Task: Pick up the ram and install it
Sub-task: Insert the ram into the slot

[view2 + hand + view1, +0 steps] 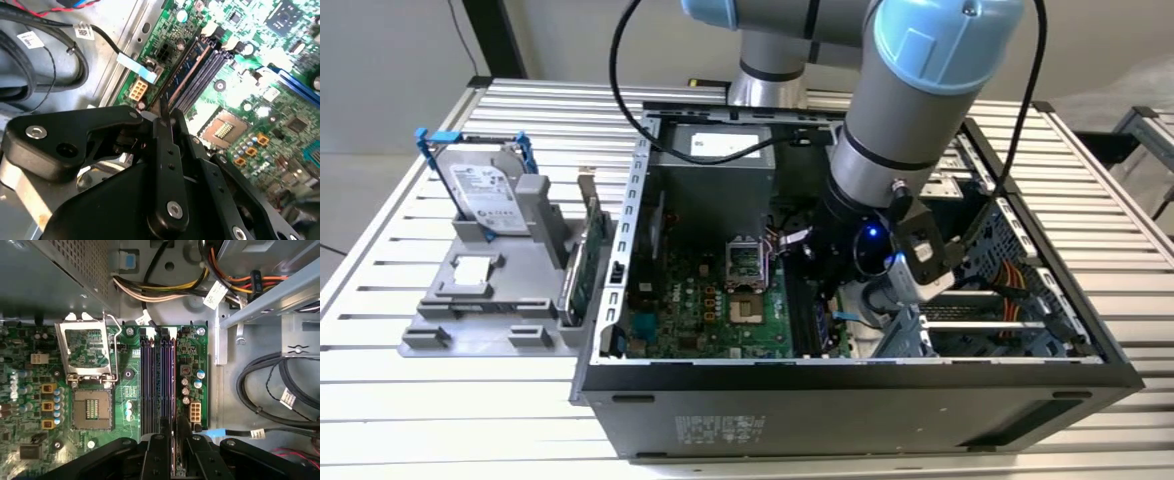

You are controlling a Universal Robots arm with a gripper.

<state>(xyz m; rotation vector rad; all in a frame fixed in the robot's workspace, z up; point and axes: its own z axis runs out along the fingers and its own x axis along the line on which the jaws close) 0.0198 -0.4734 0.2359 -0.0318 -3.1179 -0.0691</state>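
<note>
1. down inside the open computer case (pixel 854 385), the gripper (pixel 172 452) hangs just over the motherboard (pixel 127 372) at the memory slots (pixel 150 385).
2. the ram (pixel 187 67) sits on edge in the slot on the side nearest the small white connector, its long axis running along the slots and straight away from the jaws.
3. the jaws are at the near end of the stick's top edge; whether they truly pinch it or only press on it i cannot tell.
4. the stick looks lined up in its slot; whether it is fully seated cannot be judged.
</note>
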